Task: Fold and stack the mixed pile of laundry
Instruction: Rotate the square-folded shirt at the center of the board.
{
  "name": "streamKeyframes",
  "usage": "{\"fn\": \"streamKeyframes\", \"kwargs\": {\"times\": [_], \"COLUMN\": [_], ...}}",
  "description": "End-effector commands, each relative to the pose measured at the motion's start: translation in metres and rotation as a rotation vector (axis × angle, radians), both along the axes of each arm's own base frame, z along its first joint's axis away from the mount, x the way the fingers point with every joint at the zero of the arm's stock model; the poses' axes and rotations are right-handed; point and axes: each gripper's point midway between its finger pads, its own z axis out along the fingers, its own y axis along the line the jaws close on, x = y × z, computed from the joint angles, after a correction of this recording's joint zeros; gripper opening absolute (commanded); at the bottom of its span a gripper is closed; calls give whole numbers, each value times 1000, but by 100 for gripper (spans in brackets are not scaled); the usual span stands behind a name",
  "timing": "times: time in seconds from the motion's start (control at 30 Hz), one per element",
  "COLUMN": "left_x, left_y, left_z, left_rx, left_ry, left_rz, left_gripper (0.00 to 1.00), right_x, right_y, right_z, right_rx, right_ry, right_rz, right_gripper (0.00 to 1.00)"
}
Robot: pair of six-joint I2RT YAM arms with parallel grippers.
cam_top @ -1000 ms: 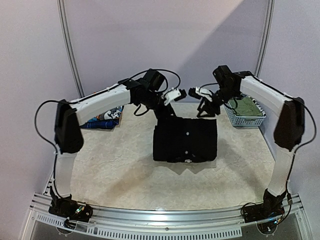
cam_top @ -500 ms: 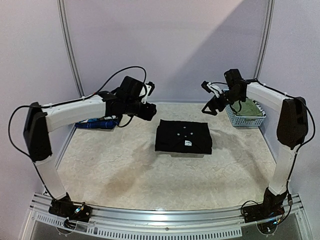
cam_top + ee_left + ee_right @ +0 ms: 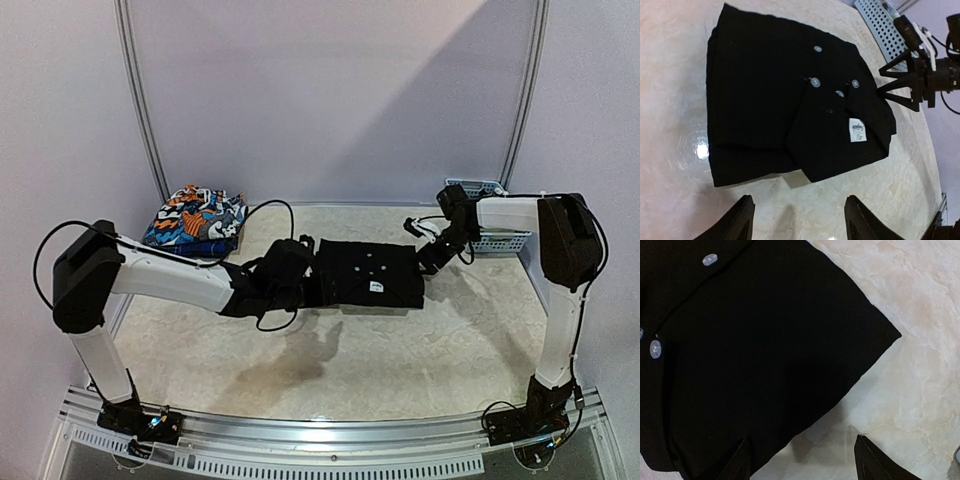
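Of the mixed laundry pile, a black garment (image 3: 365,275) lies folded in a flat rectangle at mid-table. Pale buttons and a small white label (image 3: 857,131) show on its top. My left gripper (image 3: 306,284) sits low at its left edge, open, with only bare table between the fingertips (image 3: 800,220). My right gripper (image 3: 430,256) is low at the garment's right edge, also open (image 3: 802,455). One of its fingers (image 3: 742,457) hangs over the black cloth (image 3: 740,355), the other over the table. Neither gripper holds anything.
A folded orange-blue-white print piece (image 3: 195,220) on a blue one lies at the back left. A light-blue lattice basket (image 3: 495,240) stands at the back right, mostly hidden behind the right arm; its rim (image 3: 880,25) shows in the left wrist view.
Both grippers let go of the black garment and came down to table height at its two sides. The garment now lies folded smaller. The left arm swung forward, uncovering the print piece.
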Motion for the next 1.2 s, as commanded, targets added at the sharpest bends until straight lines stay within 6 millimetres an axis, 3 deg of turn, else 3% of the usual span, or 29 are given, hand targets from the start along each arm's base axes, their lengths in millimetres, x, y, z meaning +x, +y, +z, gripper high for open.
{"fn": "streamKeyframes", "kwargs": {"times": [0.0,0.17,0.27,0.37,0.5,0.63,0.7,0.8,0.93,1.07,1.17], "left_x": [8,10,7,1,-9,-22,-30,-41,-55,-57,-50], "left_y": [-15,8,48,91,137,177,193,197,174,141,137], "left_z": [-5,-8,1,26,71,89,89,81,74,63,53], "left_rx": [-249,-215,-154,-69,56,127,103,24,-63,-124,-116], "left_ry": [38,6,-53,-151,-267,-295,-283,-252,-268,-275,-292], "left_rz": [122,199,303,376,420,490,537,571,564,538,580], "left_gripper": [64,64,63,63,63,64,65,66,68,70,76], "right_x": [-1,-48,-92,-133,-180,-217,-212,-200,-182,-123,-91], "right_y": [-8,11,37,70,139,225,251,253,222,185,163], "right_z": [-4,-30,-38,-37,-14,53,92,117,128,128,120], "right_rx": [-36,-59,-74,-80,-8,287,420,448,371,299,318], "right_ry": [10,148,235,286,353,448,443,391,282,124,128], "right_rz": [-42,41,133,241,403,580,609,614,593,446,322], "right_gripper": [69,65,63,63,63,66,68,71,74,75,75]}}
